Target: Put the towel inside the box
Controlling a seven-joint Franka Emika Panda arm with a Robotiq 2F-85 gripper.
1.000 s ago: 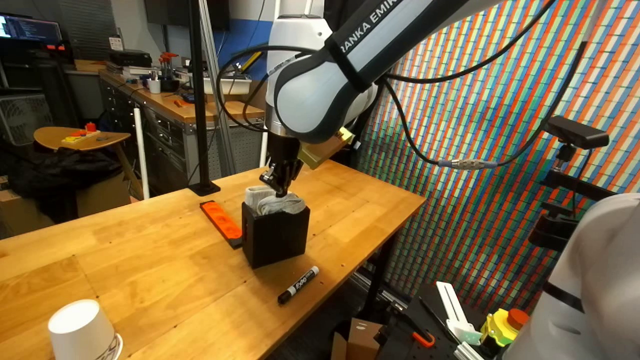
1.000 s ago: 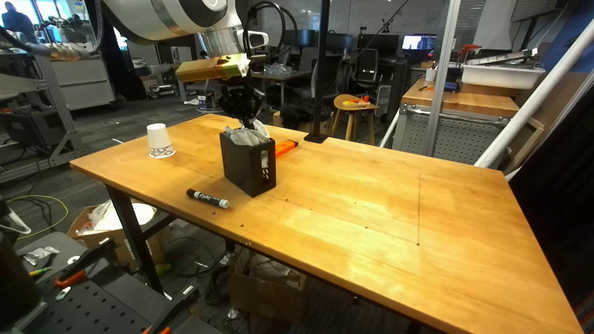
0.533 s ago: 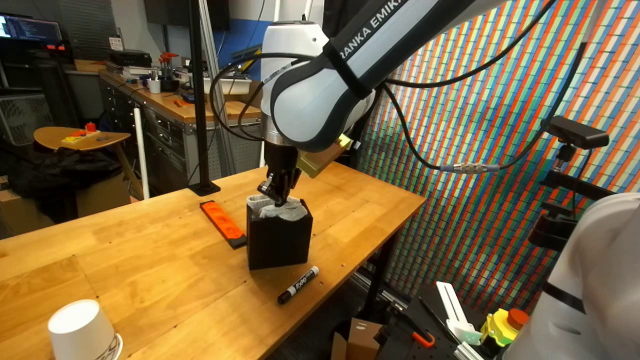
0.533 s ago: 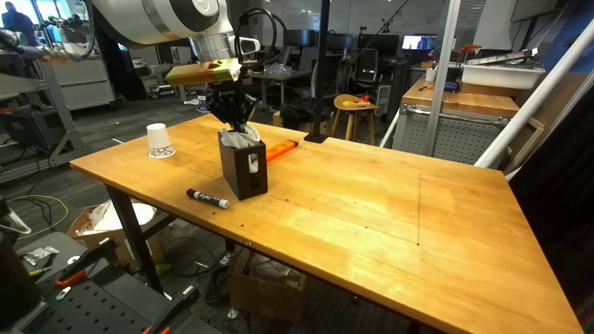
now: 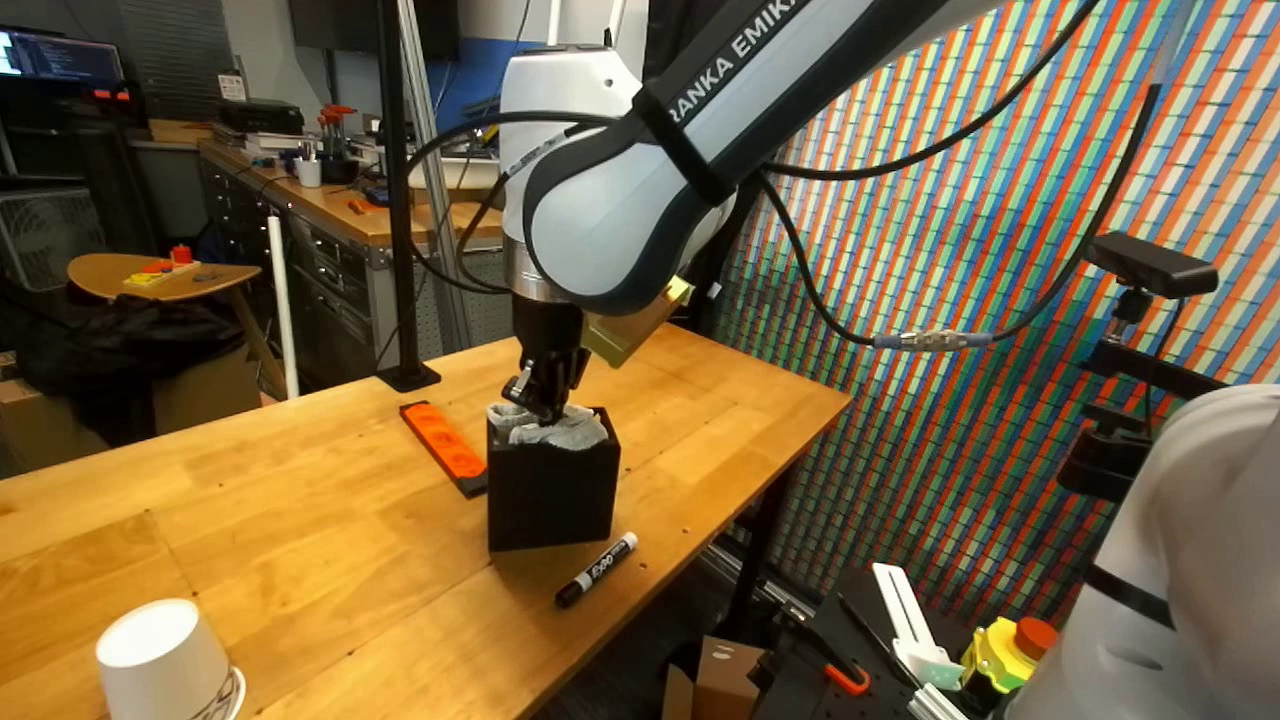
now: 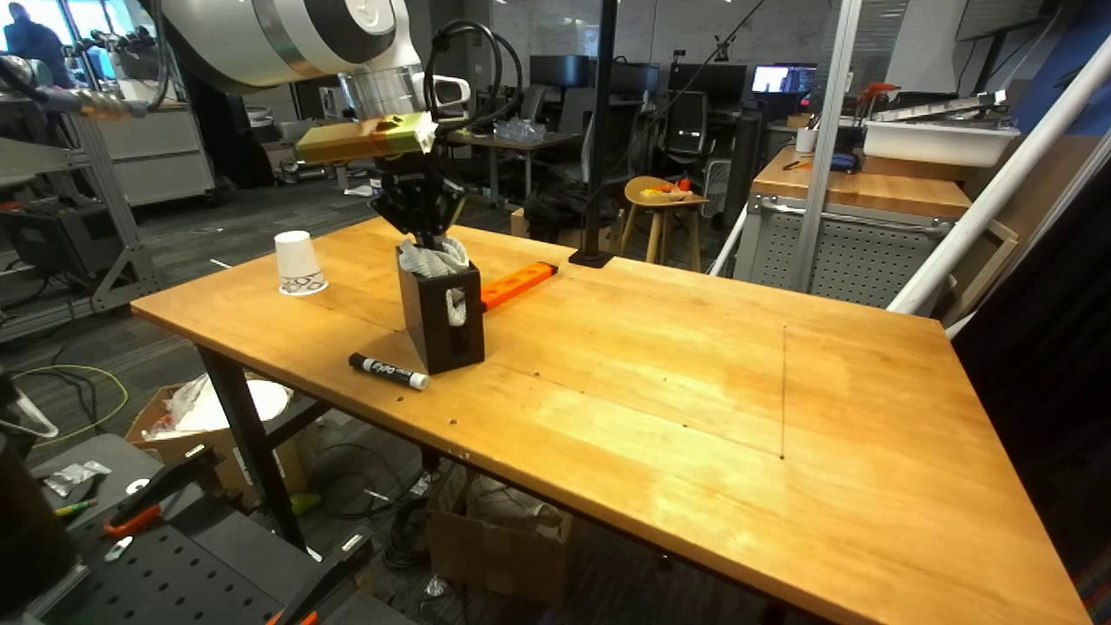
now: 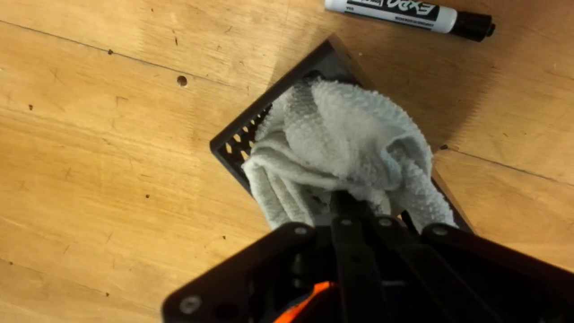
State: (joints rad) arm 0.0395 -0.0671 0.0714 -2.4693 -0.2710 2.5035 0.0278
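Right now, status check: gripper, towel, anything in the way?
Gripper shut, touching towel; whether it pinches any, can't tell. Towel bunched in box, folds above rim. Marker lying beside box, likely not in the way.

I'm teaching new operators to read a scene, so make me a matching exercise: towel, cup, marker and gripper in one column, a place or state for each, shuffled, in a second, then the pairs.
Things:
1. Towel
2. Cup
3. Marker
4. Gripper

Place or state:
A. white, standing upside down
B. shut, pointing down
C. bunched in the top of the box
D. black and white, lying on its side

Right pairs: 1-C; 2-A; 3-D; 4-B.
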